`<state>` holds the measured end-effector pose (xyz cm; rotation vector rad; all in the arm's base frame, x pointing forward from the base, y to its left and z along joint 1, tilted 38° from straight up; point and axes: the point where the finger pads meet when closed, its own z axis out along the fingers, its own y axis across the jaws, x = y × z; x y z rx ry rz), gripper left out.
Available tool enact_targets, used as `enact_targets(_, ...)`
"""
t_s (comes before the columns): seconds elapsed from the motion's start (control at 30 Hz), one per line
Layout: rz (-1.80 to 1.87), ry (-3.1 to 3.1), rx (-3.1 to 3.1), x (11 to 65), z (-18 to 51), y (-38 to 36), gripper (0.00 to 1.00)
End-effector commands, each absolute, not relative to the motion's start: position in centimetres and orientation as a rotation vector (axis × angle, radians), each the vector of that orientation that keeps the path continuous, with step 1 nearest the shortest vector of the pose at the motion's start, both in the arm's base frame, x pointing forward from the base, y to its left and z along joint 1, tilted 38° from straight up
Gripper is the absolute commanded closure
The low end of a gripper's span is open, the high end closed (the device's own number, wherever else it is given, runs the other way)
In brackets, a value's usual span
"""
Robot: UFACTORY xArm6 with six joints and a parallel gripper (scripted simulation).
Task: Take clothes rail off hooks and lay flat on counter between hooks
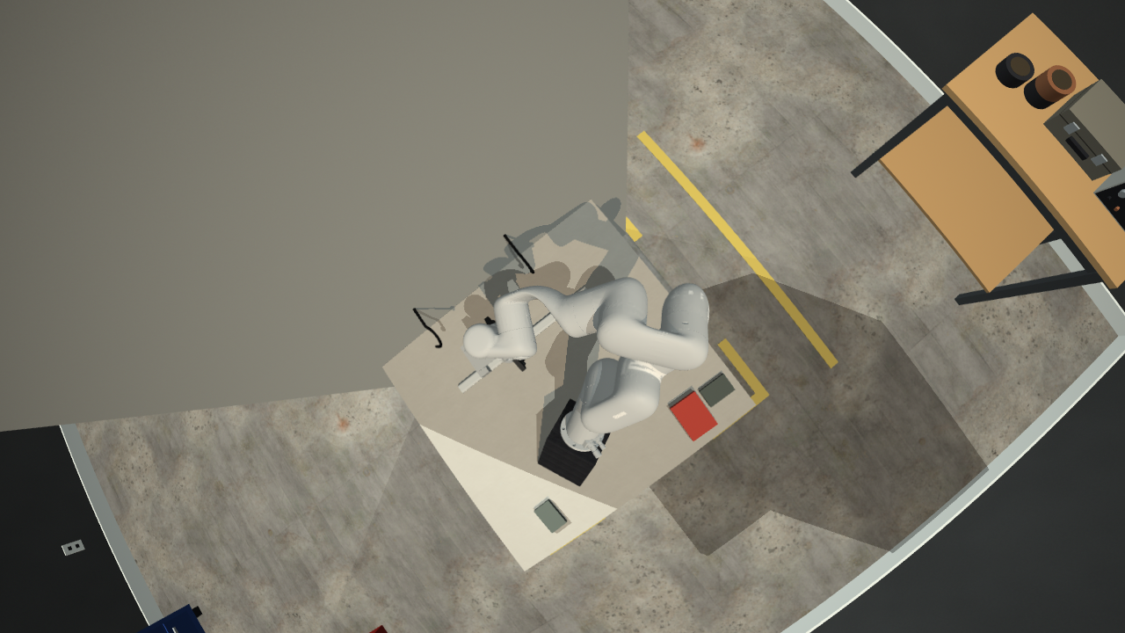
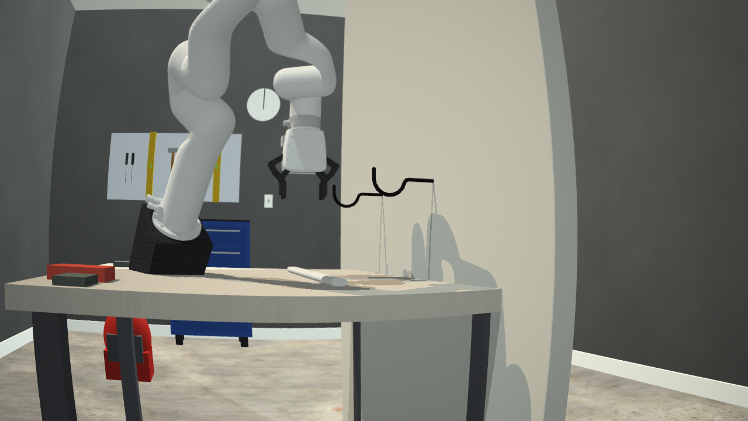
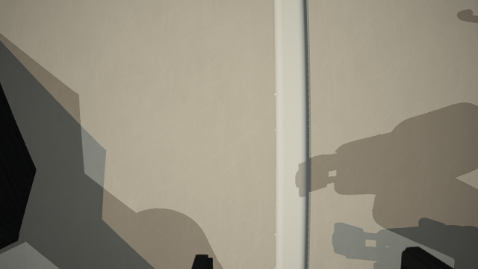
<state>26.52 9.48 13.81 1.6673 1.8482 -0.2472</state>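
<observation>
One rail [image 2: 318,275] lies flat on your worktop [image 2: 250,300], off both hooks, and in the wrist view it runs as a pale straight bar [image 3: 290,134] from top to bottom of the frame. From above you see its bare end [image 1: 474,379] sticking out from under the arm, roughly in line with the wall [image 2: 444,130] and a little way out from it; part of the rest is hidden by the wrist, so you cannot tell exactly where its middle sits between the hooks.

Two black hooks stand out from the wall: one nearer you [image 2: 349,199] and one farther along [image 2: 384,185]. Both carry nothing.

One gripper [image 2: 302,195] hangs well above the rail, pointing down, with its jaws spread wide and nothing between them. Its fingertips just show at the bottom edge of the wrist view, on either side of the rail.

Three small flat blocks share the worktop, all well apart from the rail: one red [image 1: 693,414], one dark grey just beside it [image 1: 716,389], and another grey one [image 1: 550,514] near the far corner. No bin, box or tray shows on the worktop.
</observation>
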Motion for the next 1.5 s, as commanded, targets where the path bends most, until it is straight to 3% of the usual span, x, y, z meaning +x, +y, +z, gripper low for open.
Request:
enact_targets(0.0,-0.245,1.846,1.668,25.6,14.7,10.0,0.00)
enact_targets(1.47,-0.246,1.847,1.668,16.5,22.8,15.5,0.00)
